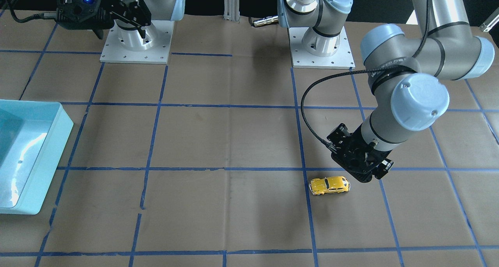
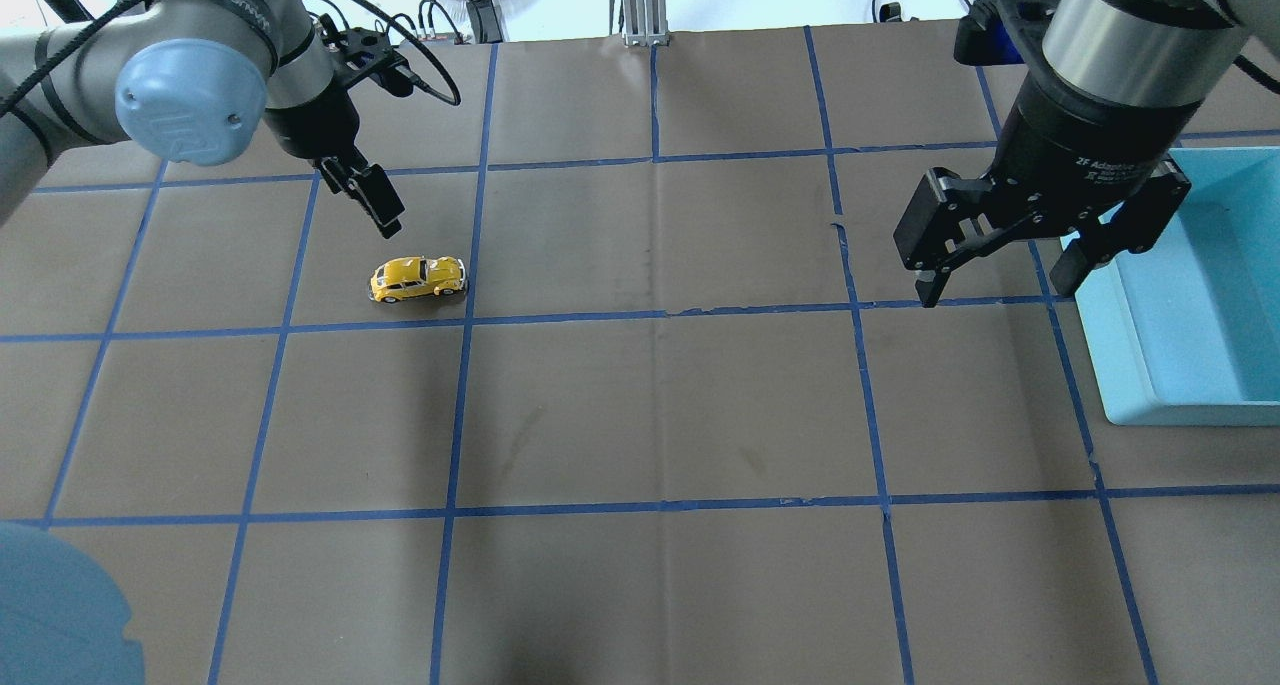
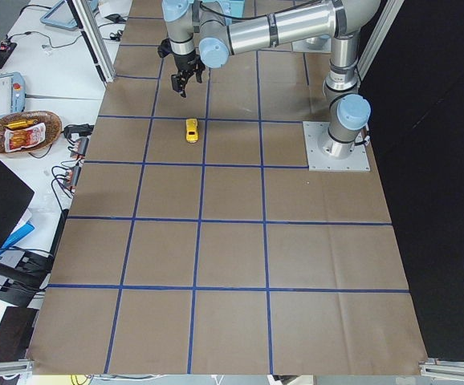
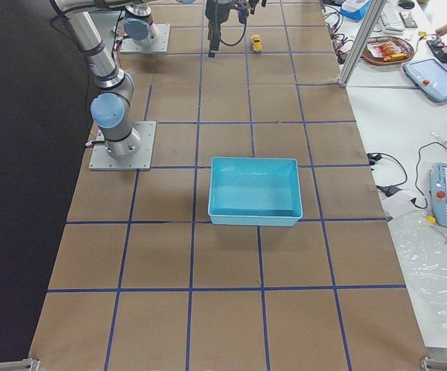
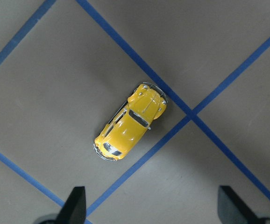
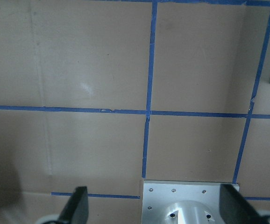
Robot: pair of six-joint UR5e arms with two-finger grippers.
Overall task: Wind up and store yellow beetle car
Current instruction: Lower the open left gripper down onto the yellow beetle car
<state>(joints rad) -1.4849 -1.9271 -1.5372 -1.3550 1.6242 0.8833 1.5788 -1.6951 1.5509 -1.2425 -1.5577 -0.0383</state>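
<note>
The yellow beetle car (image 2: 418, 278) sits on the table (image 2: 650, 415) beside a tape crossing (image 5: 191, 114); the left pincer (image 5: 151, 207), spread wide, hangs well above it; better to centre over the roof, straddle its flanks, then descend; the right pincer (image 2: 995, 285) hangs spread near the bin (image 2: 1180, 410).

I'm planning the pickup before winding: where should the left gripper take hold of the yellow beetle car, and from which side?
Across its doors, mid-body, from straight above. The yellow beetle car stands on its wheels, narrow side to side, and lies diagonal to the open left gripper, so I'd turn the wrist first.
</note>
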